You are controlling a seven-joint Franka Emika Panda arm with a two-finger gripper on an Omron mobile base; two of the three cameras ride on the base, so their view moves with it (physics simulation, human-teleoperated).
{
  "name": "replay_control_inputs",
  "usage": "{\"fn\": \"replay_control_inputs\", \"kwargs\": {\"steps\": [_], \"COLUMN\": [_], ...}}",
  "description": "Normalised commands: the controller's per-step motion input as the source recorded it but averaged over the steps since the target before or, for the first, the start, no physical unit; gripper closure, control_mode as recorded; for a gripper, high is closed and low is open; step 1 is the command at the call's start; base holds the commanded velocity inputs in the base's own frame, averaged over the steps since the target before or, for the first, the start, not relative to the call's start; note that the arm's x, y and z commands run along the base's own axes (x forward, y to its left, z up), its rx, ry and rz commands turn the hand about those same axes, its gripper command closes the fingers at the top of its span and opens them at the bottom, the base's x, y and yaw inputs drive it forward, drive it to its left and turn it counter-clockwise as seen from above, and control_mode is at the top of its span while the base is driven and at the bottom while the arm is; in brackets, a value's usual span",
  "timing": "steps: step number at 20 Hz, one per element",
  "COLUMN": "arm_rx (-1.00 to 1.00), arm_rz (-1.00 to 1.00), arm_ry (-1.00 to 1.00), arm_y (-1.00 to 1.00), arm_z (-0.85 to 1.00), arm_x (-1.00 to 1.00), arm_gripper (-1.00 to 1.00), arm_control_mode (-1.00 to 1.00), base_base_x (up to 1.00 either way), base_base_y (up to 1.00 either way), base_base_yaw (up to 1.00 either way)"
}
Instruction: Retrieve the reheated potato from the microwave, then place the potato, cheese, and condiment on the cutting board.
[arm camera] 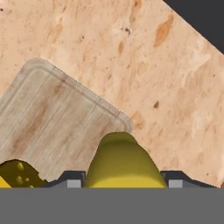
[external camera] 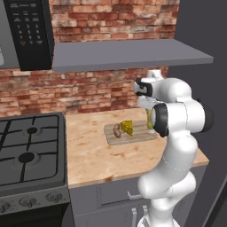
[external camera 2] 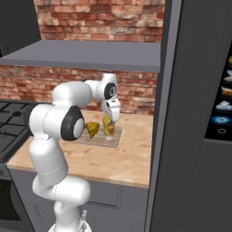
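While the white arm rises from the lower right of the left base view, it folds at a dark elbow joint and reaches forward over the wooden counter, its wrist hanging above the right end of the cutting board. On that board the potato lies just left of the cheese, the two touching or nearly so; the microwave hangs at upper left, well apart, above the stove, and bare counter stretches between stove and board. From the right base view, the arm bends back over itself and the gripper points straight down, its jaws closed around the condiment, which stands upright over the board's right part, beside the cheese; a tall dark cabinet wall stands near on the right, with a strip of open counter between. Seen from the hand view, the condiment's yellow top sits between the fingertips, near the board's rounded corner, the counter's dark edge beyond.
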Motion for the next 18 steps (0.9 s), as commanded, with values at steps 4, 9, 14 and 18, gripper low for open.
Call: {"fn": "replay_control_inputs", "kwargs": {"steps": [4,9,14,18], "arm_rx": [0.05,0.07,0.07,0.05], "arm_rz": [0.04,0.02,0.01,0.01], "arm_ry": [0.0,0.0,0.0,0.0], "arm_y": [0.17,0.14,0.12,0.11], "arm_z": [-0.16,-0.19,-0.14,-0.16], "arm_x": [0.24,0.25,0.29,0.24], "arm_gripper": [1.0,1.0,1.0,1.0], "arm_control_mode": [-1.0,-1.0,-1.0,-1.0], "base_base_x": [0.0,0.0,0.0,0.0], "base_base_y": [0.0,0.0,0.0,0.0], "base_base_yaw": [0.0,0.0,0.0,0.0]}}
